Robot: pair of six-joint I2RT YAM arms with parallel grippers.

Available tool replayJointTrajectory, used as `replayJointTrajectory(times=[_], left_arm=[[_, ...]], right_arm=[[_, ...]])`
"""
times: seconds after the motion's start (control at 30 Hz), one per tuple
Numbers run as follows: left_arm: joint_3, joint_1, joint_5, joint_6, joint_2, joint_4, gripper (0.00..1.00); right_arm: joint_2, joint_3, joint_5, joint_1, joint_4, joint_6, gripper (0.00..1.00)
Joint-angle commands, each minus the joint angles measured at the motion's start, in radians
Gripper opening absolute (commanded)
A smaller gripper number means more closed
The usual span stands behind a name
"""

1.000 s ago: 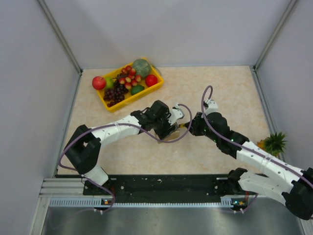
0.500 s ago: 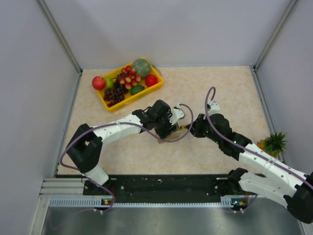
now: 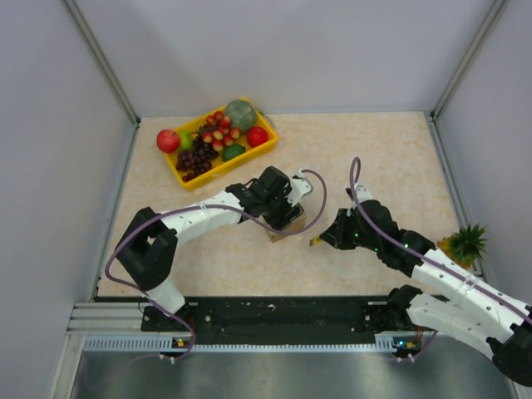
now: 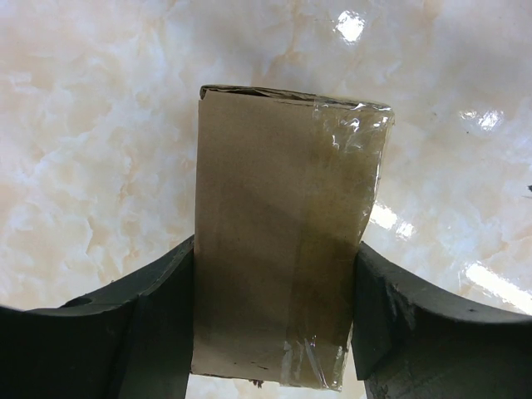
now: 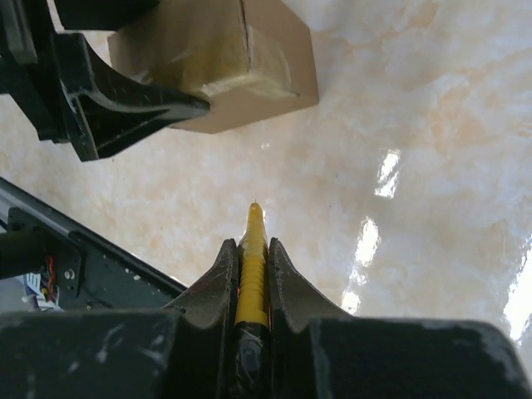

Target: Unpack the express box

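The express box [image 4: 283, 249] is matte brown cardboard, a thick block with wrinkled clear tape along one edge. It is clamped by its sides between the black fingers [image 4: 158, 324] of the left end effector [image 3: 284, 219], over the glossy, cream-marbled surface [image 4: 91, 150]. The right end effector [image 5: 250, 249] is closed on a slim yellow tool [image 5: 252, 278], possibly a cutter, whose tip points at bare table beside the box. Both arms reach inward, with their wrists angled down.

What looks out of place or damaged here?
A pineapple lies alone at the right edge of the table, far from the yellow fruit tray. The express box in the left gripper looks intact, tape merely wrinkled.
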Motion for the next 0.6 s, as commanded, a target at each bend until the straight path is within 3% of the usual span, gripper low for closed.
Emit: replayJointTrajectory(times=[0.0, 0.1, 0.13, 0.17, 0.27, 0.57], left_arm=[[-0.018, 0.018, -0.111, -0.022, 0.064, -0.076, 0.23], [0.018, 0.018, -0.063, -0.059, 0.060, -0.100, 0.37], [0.043, 0.019, -0.054, -0.066, 0.058, -0.113, 0.45], [0.054, 0.019, -0.043, -0.078, 0.057, -0.116, 0.62], [0.089, 0.019, -0.029, -0.092, 0.038, -0.111, 0.75], [0.117, 0.050, 0.044, -0.134, -0.049, -0.021, 0.87]], right_arm=[[-0.040, 0.009, -0.011, 0.006, -0.074, 0.017, 0.00], [-0.052, 0.009, 0.001, 0.006, -0.085, 0.022, 0.00], [-0.055, 0.006, 0.025, 0.006, -0.089, 0.025, 0.00], [-0.057, 0.008, 0.032, 0.006, -0.086, 0.028, 0.00], [-0.052, 0.008, 0.061, 0.006, -0.089, 0.033, 0.00], [0.015, 0.017, 0.148, 0.004, -0.040, 0.068, 0.00]])
